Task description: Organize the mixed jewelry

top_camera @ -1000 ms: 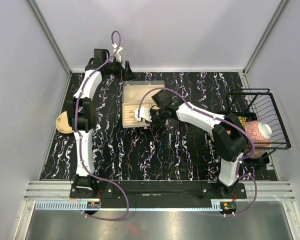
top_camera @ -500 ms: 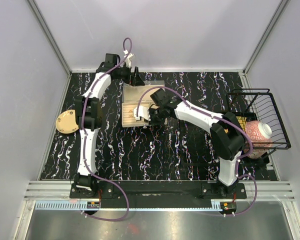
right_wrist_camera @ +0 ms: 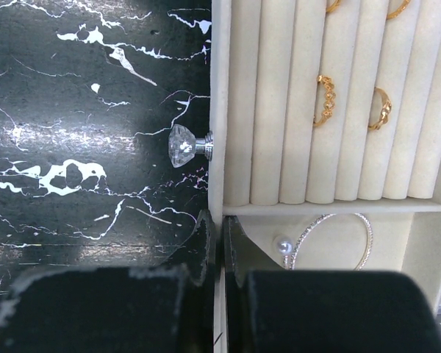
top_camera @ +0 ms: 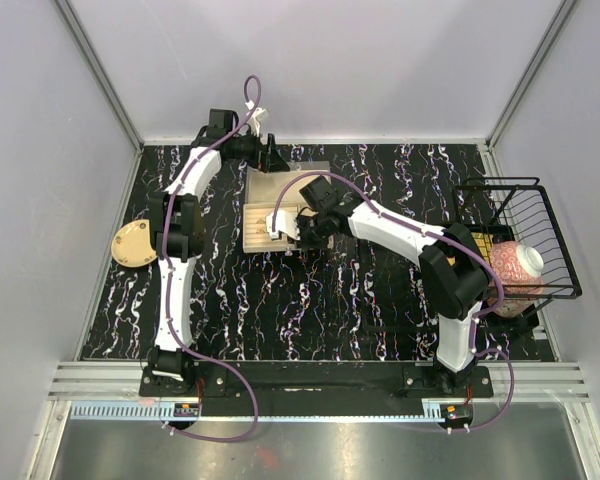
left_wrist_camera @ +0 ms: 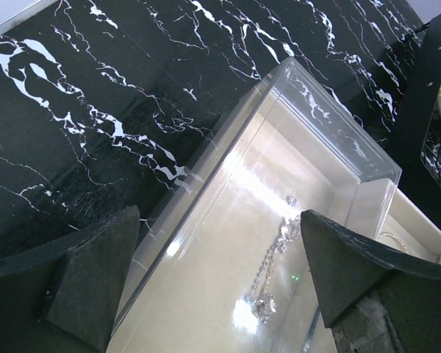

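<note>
While neither arm carries a piece, the sorting appears, in my judgement, part done. At the left of the overhead view a tan disc [top_camera: 133,243] lies on the marbled table [top_camera: 360,310], apart from the work.

Right of it, at upper centre, the left gripper [top_camera: 271,158] hangs over the far end of the beige jewelry box [top_camera: 263,190], jaws spread wide and empty. Its wrist view shows a clear lid [left_wrist_camera: 331,125] below, with a sparkling chain [left_wrist_camera: 273,273] seen through it.

Toward the box's lower right, the right gripper [right_wrist_camera: 219,234] has its jaws closed on the tray's front wall just below a crystal knob [right_wrist_camera: 182,145]. Gold rings [right_wrist_camera: 325,99] sit in the padded rolls at upper right of that view. A thin hoop bangle [right_wrist_camera: 331,239] lies in the compartment beneath. Far right stands a wire basket [top_camera: 540,200].

Recommendation: for the chain, the left arm should pass the lid's edge first and descend squarely over the strand. It should close on a bunched part, not a single link, while the right steadies the tray.
</note>
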Robot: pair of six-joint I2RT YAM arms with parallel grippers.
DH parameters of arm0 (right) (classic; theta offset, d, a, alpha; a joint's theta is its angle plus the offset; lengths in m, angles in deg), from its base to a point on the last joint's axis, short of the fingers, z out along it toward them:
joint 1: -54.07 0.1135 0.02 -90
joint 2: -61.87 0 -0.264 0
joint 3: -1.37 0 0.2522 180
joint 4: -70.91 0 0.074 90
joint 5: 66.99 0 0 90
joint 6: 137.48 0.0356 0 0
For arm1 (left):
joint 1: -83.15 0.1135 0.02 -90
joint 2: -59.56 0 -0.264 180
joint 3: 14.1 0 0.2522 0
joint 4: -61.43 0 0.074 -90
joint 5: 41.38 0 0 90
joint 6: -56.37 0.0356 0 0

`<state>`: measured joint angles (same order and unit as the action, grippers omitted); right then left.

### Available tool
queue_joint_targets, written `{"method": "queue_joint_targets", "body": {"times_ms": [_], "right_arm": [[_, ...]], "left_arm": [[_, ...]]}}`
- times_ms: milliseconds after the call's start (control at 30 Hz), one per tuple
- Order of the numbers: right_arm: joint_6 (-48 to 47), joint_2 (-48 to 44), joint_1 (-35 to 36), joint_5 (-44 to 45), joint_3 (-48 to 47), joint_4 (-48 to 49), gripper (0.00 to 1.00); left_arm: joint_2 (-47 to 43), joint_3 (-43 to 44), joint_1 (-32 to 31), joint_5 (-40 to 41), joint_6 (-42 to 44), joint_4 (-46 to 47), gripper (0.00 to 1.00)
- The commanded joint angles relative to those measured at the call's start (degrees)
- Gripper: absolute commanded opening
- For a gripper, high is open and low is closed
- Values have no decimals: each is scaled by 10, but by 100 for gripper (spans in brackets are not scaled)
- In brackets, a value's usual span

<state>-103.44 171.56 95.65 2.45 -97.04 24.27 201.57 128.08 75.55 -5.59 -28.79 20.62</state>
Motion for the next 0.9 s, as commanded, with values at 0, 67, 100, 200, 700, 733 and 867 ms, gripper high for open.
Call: {"method": "queue_joint_targets", "body": {"times_ms": [0,67,100,200,700,733,867], "right_arm": [[10,-10,-3,-12,-13,34,0],[11,-11,-4,-12,-10,39,0],[11,-13,-3,-12,-9,38,0],[7,-18,-4,-8,-4,41,0],[12,-35,-3,20,11,48,0],[13,-36,-4,22,11,48,0],[15,-40,-2,24,12,48,0]], "left_arm": [[-28,-20,-7,-43,-19,13,99],[-31,-29,-7,-45,-19,13,99],[-34,-33,-8,-47,-17,14,99],[-38,-42,-8,-49,-14,13,99],[-39,-45,-6,-47,-2,3,98],[-39,-44,-6,-47,-3,5,98],[-38,-41,-5,-48,-4,5,98]]}}
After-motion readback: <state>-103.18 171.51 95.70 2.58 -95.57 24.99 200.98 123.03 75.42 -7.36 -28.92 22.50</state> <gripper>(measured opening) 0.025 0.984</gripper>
